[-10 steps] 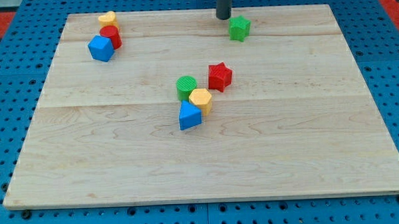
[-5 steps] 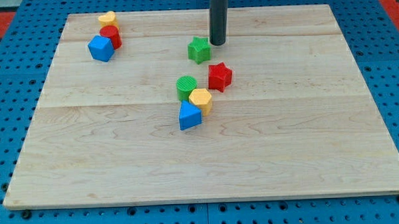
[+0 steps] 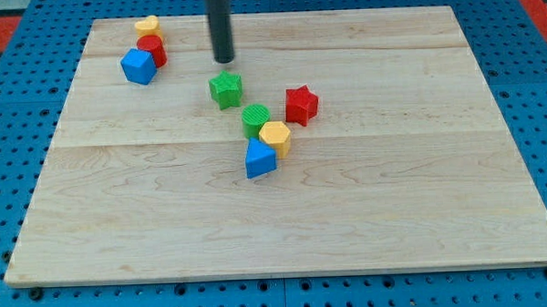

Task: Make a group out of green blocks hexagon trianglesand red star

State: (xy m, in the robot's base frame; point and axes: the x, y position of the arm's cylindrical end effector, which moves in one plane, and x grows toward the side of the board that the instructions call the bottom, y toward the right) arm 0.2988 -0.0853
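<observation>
Working the grouping step: bringing the loose green block (image 3: 225, 89) over to the green round block (image 3: 256, 119) and the red star (image 3: 301, 105). Locating the loose green block near mid-board, just to the upper left of the green round block, close but apart; not making out its shape for sure, possibly star-like. Locating the red star just to the view's right of the green round block, with a small gap between.

Marking my tip (image 3: 224, 60) just toward the view's top of the loose green block, apparently not touching. Noting no claw on this rig, only the plain rod, so nothing spreading, pressing together or pinching.

Judging the good way:
- Setting the tip slightly to the upper left of the block first.
- Pushing through the block's centre toward the view's lower right.
- Going slow to avoid the block spinning off the tip.
- Stopping on contact, so as not to shove the yellow block (image 3: 275, 136) and blue block (image 3: 260, 158) crowding the green round one.

Leaving alone the yellow (image 3: 147, 26), red (image 3: 152, 50) and blue (image 3: 138, 66) cluster at the board's (image 3: 440, 211) top left.
</observation>
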